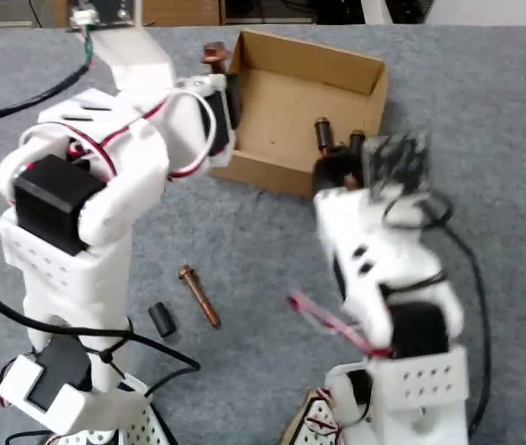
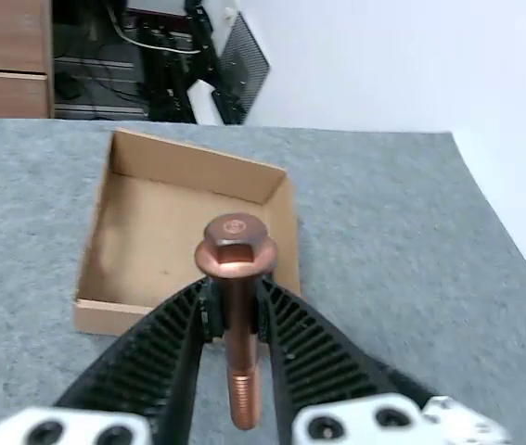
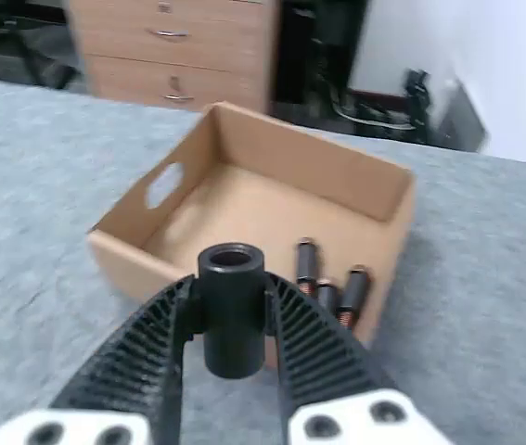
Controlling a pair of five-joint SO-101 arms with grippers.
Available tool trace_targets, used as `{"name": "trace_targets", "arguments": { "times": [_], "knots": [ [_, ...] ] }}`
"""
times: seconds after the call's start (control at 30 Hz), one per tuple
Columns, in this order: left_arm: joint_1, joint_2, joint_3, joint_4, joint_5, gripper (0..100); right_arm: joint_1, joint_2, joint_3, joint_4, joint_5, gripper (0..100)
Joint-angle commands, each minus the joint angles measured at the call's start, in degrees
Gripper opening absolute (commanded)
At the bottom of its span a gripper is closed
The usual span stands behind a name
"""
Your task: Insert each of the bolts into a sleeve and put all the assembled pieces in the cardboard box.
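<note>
Both clamped: left end effector (image 2: 235,304) on bolt (image 2: 235,252), right end effector (image 3: 232,298) on sleeve (image 3: 232,338); grey felt table (image 2: 383,232), wooden drawers (image 3: 174,46).

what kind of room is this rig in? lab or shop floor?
Probably an office-style lab, not a shop floor: wooden drawers behind the grey-covered table, and cabled gear beside a white wall.

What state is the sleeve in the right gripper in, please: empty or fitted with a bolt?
Empty: the sleeve, held in the right gripper, shows an open dark bore with no copper bolt head.
</note>
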Motion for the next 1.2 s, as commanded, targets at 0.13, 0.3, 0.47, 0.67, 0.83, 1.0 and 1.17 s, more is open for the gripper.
{"name": "trace_targets", "arguments": {
  "times": [0.13,0.3,0.47,0.67,0.83,1.0,1.17],
  "knots": [
    [3.96,-0.66,1.14,-1.49,0.44,2,-7.16,-15.6,9.89,-3.08,0.44,0.2],
    [3.96,-0.57,1.14,-3.16,2.11,2,-8.04,-20.18,10.07,-2.55,0.44,0.2],
    [4.04,-0.13,1.23,-4.92,2.2,2,-12.79,-21.93,8.75,1.05,-0.09,0.2],
    [8.35,-0.66,3.43,-4.57,3.08,2,-12.7,-21.58,6.55,0.97,-6.59,0.2],
    [8.97,-0.66,6.77,-5.01,4.13,2,-12.62,-22.02,5.49,2.37,-6.95,0.2],
    [8.79,-0.75,6.77,-5.54,4.04,2,-12.7,-21.58,0.31,6.42,-11.34,0.2],
    [9.23,-0.75,7.12,-7.03,4.48,2,-12.7,-21.67,-0.57,8.88,-11.34,0.2]
  ]
}}
